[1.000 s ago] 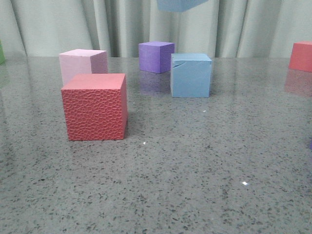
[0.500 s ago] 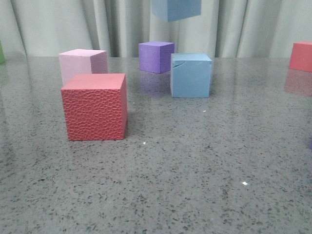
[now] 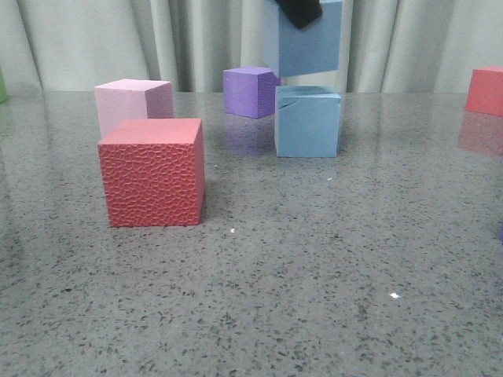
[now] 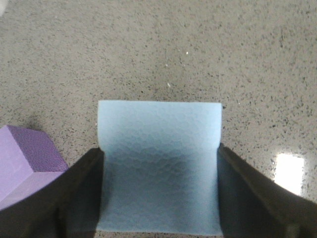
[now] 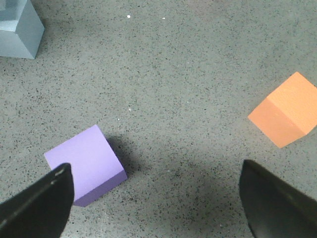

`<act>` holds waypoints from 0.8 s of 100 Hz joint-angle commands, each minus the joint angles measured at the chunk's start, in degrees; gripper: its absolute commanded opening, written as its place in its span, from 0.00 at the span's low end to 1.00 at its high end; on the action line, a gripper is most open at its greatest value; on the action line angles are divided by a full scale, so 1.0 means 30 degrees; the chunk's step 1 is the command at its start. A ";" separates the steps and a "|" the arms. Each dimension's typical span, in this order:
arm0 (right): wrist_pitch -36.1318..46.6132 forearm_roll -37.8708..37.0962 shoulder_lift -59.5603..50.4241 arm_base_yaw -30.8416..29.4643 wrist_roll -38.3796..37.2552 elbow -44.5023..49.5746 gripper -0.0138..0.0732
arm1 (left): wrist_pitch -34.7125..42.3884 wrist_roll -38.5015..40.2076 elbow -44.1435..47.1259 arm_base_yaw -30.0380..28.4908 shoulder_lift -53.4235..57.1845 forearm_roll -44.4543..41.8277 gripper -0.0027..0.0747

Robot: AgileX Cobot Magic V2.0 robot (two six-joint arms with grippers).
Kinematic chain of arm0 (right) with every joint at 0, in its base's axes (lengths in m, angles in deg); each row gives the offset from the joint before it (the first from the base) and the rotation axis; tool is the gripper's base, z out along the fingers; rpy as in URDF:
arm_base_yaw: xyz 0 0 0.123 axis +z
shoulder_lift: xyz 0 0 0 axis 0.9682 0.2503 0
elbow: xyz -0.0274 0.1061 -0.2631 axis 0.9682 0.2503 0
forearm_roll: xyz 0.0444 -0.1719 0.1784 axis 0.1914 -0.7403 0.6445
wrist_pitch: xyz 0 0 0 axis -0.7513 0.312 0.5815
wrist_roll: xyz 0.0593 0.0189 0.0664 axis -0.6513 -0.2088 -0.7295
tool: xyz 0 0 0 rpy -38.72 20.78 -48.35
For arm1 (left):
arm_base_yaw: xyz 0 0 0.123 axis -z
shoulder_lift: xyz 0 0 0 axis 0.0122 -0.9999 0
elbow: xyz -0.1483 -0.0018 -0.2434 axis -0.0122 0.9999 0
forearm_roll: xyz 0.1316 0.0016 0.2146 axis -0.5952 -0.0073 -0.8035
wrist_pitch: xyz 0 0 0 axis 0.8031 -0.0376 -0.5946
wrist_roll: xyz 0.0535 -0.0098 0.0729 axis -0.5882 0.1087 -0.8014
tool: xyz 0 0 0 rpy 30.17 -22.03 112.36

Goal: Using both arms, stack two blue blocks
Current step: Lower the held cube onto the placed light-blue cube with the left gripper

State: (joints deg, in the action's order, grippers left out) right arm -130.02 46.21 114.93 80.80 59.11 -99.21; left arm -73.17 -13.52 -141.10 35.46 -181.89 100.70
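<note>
A light blue block with a crack line point(image 3: 307, 122) rests on the table at middle back. A second blue block point(image 3: 306, 43) hangs just above it, a little to the left, held by my left gripper; only a black finger tip point(image 3: 299, 12) shows in the front view. In the left wrist view my left gripper point(image 4: 159, 191) is shut on that blue block point(image 4: 158, 163), one finger on each side. My right gripper point(image 5: 156, 198) is open and empty above bare table; a blue block point(image 5: 17, 25) shows far off in its view.
A red pebble-textured cube point(image 3: 153, 173) stands front left, a pink cube point(image 3: 134, 102) behind it. A purple cube point(image 3: 250, 90) sits behind the blue blocks. Another red cube point(image 3: 486, 90) is at far right. In the right wrist view lie a purple cube point(image 5: 84, 163) and an orange cube point(image 5: 286, 109).
The held blue block has come down from the top edge of the front view to just above the resting blue block. The left gripper's finger tip now shows.
</note>
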 commanded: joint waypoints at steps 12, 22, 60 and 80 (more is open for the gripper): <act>0.1167 -0.0301 -0.0009 -0.0108 0.0154 -0.0394 0.92 | 0.0677 -0.0788 -0.0610 0.0140 0.1122 0.0634 0.41; 0.1167 -0.0301 -0.0009 -0.0108 0.0154 -0.0394 0.92 | 0.0612 -0.1422 -0.0610 0.0140 0.1122 0.1029 0.41; 0.1167 -0.0301 -0.0009 -0.0108 0.0154 -0.0394 0.92 | 0.0515 -0.2816 -0.0610 0.0140 0.1122 0.1764 0.42; 0.1167 -0.0301 -0.0009 -0.0108 0.0154 -0.0394 0.92 | 0.0620 -0.3337 -0.0610 0.0140 0.1122 0.1793 0.42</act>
State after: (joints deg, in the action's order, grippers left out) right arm -130.02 46.21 114.93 80.80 59.11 -99.21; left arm -73.56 -22.99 -141.10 35.46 -181.99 103.90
